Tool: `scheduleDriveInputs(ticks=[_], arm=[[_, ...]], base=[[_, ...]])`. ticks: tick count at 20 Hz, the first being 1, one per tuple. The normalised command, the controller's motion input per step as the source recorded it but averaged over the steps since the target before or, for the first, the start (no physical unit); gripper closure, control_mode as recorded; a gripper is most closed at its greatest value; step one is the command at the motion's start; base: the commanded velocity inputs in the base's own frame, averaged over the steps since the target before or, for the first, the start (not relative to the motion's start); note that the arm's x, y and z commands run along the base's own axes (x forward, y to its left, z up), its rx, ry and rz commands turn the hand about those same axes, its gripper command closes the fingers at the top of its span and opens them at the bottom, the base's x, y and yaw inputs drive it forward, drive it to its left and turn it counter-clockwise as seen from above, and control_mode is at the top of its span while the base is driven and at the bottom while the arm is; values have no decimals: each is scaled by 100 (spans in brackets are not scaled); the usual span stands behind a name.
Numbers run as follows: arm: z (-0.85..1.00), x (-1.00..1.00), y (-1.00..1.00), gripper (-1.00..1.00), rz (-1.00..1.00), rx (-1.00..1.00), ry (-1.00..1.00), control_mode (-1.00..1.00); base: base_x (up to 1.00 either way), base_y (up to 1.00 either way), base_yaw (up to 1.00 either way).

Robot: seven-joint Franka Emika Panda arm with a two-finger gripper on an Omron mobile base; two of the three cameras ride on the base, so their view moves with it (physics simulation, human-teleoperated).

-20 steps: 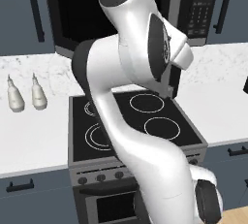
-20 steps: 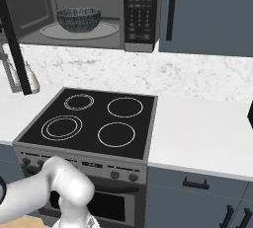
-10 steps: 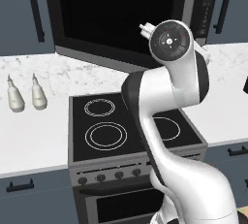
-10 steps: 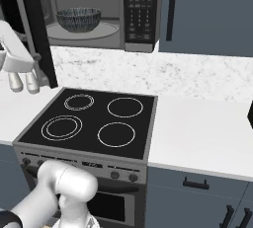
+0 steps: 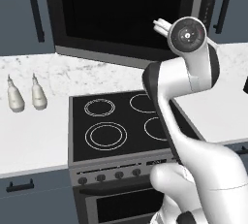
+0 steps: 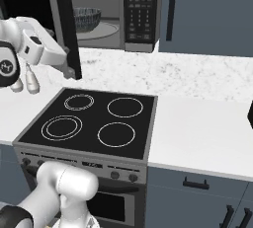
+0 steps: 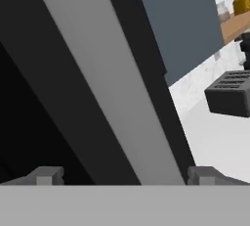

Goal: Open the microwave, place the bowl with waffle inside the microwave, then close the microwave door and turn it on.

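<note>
Kitchen wall above the stove (image 6: pixel 89 123): microwave door (image 6: pixel 64 24) half swung, my hand at its edge.

My gripper (image 6: pixel 66 66) is spread wide and holds nothing; the door's thick black edge runs upright just beside my fingertips (image 7: pixel 46 175). Behind it, the bowl (image 6: pixel 88 17) sits on the turntable inside the microwave (image 6: pixel 141 12). I judge the door must be pushed toward the cavity.

white counter (image 5: pixel 34 140), two bottles (image 5: pixel 24 97), toaster (image 7: pixel 229 93)
</note>
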Motion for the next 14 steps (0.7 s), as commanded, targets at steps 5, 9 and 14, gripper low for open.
scheduleDriveInputs(ticks=[5, 9, 14], arm=[[-2, 55, -4, -100, 0, 0, -4, -100], [-4, 46, 0, -100, 0, 0, -6, -100], [-1, 47, 0, -100, 0, 0, -6, -100]], base=[[0, 0, 0], [0, 0, 0], [0, 0, 0]])
